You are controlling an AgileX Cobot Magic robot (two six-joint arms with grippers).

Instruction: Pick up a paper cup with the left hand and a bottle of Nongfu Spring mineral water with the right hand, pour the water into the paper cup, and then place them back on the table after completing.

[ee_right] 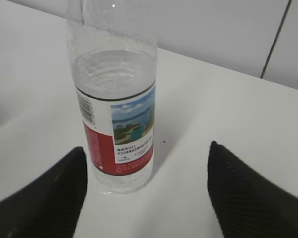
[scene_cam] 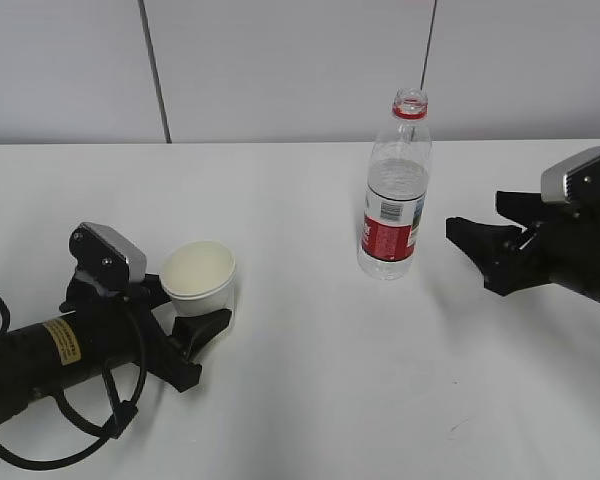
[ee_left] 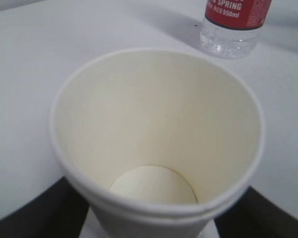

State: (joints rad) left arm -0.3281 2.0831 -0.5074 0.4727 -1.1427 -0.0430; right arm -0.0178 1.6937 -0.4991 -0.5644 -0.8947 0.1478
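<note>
**Cup between the left fingers, bottle ahead of the right pincer**

On the plain white surface (scene_cam: 310, 400) the empty white paper cup (scene_cam: 200, 278) stands upright between the spread fingers of the left black pincer (scene_cam: 202, 330); whether they press its wall cannot be told. The clear uncapped water bottle with a red label (scene_cam: 392, 195) stands upright, partly filled, at the cup's two o'clock (well apart). The right black pincer (scene_cam: 472, 243) gapes wide at the bottle's three o'clock, holding nothing.

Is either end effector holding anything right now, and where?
Right end effector: nothing, open short of the bottle. Left end effector flanks the paper cup low down; actual grip cannot be told.
</note>
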